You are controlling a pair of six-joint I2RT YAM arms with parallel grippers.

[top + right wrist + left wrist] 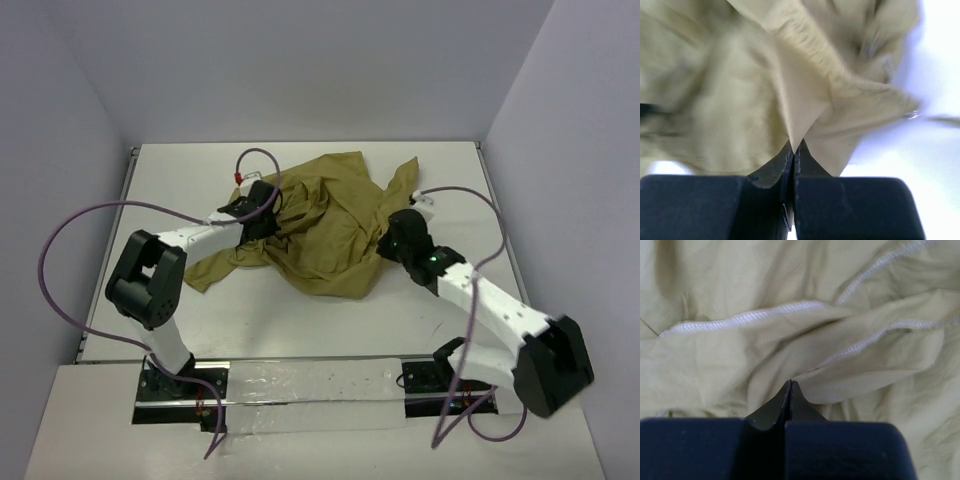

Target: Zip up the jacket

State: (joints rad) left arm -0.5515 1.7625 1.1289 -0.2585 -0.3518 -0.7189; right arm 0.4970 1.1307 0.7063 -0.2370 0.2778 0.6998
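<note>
FINGERS: left gripper [790, 388] and right gripper [795, 150] each pressed together, pinching a thin fold of the jacket [335, 230] | PLACE: crumpled on the table [300, 315], between the 2 grippers | HANDLING: likely light, limp, slippery; best held at the stitched edges [740, 317] | HIDDEN: zipper and slider not discernible among folds; right wrist view blurred
</note>
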